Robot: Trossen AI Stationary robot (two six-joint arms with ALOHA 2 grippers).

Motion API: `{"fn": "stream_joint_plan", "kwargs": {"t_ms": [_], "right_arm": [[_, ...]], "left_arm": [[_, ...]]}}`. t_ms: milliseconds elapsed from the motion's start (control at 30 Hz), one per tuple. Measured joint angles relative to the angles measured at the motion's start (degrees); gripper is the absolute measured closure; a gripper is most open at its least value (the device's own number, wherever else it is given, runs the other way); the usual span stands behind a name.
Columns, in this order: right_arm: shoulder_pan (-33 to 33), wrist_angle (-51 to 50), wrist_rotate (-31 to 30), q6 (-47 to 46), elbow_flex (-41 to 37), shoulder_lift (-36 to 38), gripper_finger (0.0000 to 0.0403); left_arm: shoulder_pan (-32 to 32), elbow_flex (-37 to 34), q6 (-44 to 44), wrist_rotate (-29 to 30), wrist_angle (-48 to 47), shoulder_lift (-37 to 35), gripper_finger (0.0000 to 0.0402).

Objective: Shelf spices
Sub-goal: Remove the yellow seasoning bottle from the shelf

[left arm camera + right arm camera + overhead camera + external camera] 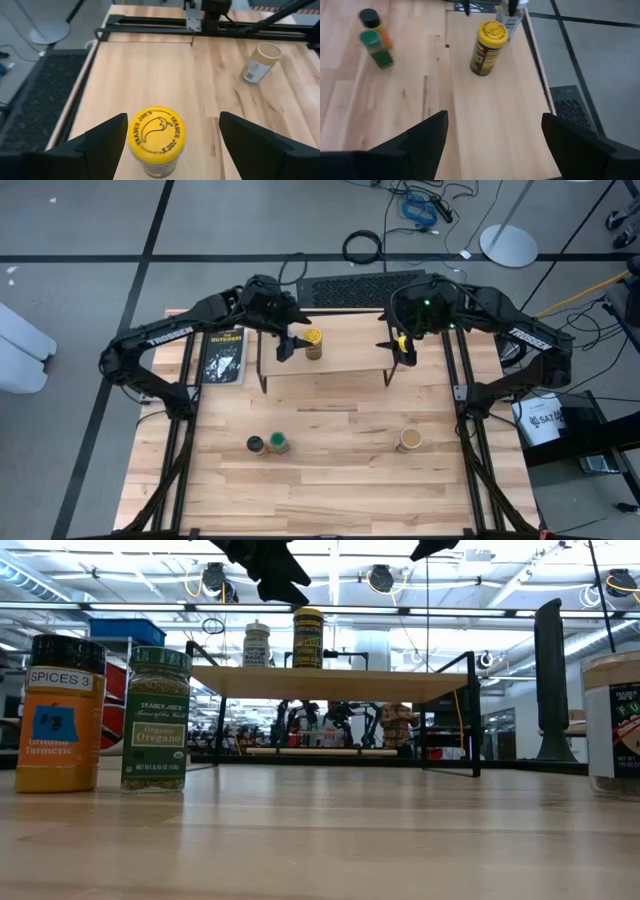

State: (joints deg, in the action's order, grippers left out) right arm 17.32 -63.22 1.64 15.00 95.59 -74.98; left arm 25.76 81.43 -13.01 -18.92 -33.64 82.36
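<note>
While open, left tool (170, 137) straddles yellow-lidded jar (157, 141)

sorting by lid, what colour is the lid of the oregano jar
Green, clearest in the right wrist view: oregano jar.

We see a robotics lab: a wooden table (330, 470) on a grey taped floor (80, 220), cables (420, 205) at twelve o'clock, ceiling trusses (330, 606) and workstations behind.

Left end effector (287, 340) spread wide, right end effector (404, 347) likewise — both arms reaching inward (elbows out), wrists angled down
</note>
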Motion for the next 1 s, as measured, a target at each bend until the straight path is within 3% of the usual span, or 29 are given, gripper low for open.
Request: {"fn": "stream_joint_plan", "kwargs": {"t_ms": [1000], "right_arm": [[0.0,0.3,0.3,1.4,0.0,0.0,0.0094]], "left_arm": [[-0.3,0.0,-2.5,3.4,0.2,5.4,0.0089]]}}
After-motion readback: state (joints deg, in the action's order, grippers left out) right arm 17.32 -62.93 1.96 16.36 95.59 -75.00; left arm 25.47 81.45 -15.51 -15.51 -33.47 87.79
